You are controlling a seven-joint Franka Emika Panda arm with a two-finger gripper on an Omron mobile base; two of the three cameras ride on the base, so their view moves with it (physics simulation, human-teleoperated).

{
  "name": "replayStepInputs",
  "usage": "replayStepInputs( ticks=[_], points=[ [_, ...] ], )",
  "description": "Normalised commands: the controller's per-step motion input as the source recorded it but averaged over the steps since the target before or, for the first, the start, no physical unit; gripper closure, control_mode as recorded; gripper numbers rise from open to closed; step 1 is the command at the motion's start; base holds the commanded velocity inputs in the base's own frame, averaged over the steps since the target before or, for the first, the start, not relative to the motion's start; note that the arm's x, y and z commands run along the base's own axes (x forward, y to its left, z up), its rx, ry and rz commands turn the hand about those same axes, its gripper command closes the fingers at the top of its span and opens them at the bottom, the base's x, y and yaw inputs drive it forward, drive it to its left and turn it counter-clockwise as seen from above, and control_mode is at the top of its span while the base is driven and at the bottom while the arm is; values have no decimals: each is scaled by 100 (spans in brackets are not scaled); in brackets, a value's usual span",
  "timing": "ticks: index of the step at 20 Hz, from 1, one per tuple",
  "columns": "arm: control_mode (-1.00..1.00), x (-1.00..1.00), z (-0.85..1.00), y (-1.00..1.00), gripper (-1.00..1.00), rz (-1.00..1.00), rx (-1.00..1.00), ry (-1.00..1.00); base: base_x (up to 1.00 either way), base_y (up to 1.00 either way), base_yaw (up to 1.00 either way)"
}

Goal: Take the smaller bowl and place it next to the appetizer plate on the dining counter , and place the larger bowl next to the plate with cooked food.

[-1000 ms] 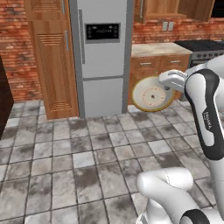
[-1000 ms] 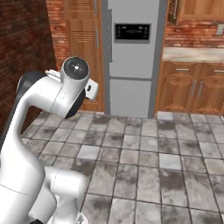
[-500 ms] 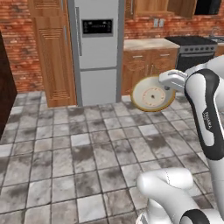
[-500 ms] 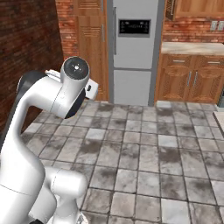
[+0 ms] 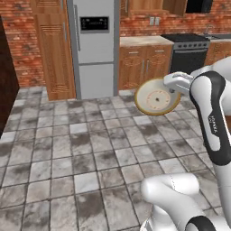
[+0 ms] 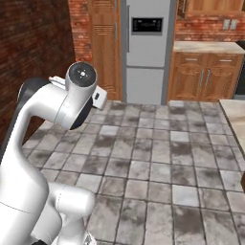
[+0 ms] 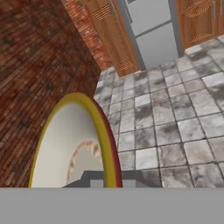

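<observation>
We have the end effector (image 5: pixel 172 84) clamped shut on the rim of a bowl (image 5: pixel 157 97), which hangs in the air on edge, its pale inside turned away from the fridge (image 5: pixel 94 45) and well to the right of it, above the tiled floor (image 5: pixel 90 153). It looks shallow and saucer-like, so we take it for the smaller one, though at this angle we cannot be sure. The main risk is the pinch itself: only a thin strip of rim is held, and any jolt or turn of the base could let the bowl pivot or slip out and drop onto the tiles. The arm also carries it out in front, so a close pass by the cabinets right of the fridge could knock it. The left base view gives the bowl's round inside and the grasp on its rim. The hand view shows the yellow rim and pale inside, seen nearly edge-on, with a brick wall (image 7: pixel 35 65) left of the fridge. The right base view adds a pale stone corner of a surface (image 6: pixel 235 112) far right of the fridge, perhaps where we are headed.
</observation>
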Motion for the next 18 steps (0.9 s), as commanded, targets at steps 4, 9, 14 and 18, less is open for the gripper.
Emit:
replayStepInputs(
  ticks=[4, 9, 14, 18],
  points=[
    [100, 0, 0, 0, 100, 0, 0, 0, -100, -53, 0],
    [100, 0, 0, 0, 100, 0, 0, 0, -98, -46, 0],
    [100, 0, 0, 0, 100, 0, 0, 0, -53, -64, 0],
    [100, 0, 0, 0, 100, 0, 0, 0, -15, -91, 0]
  ],
)
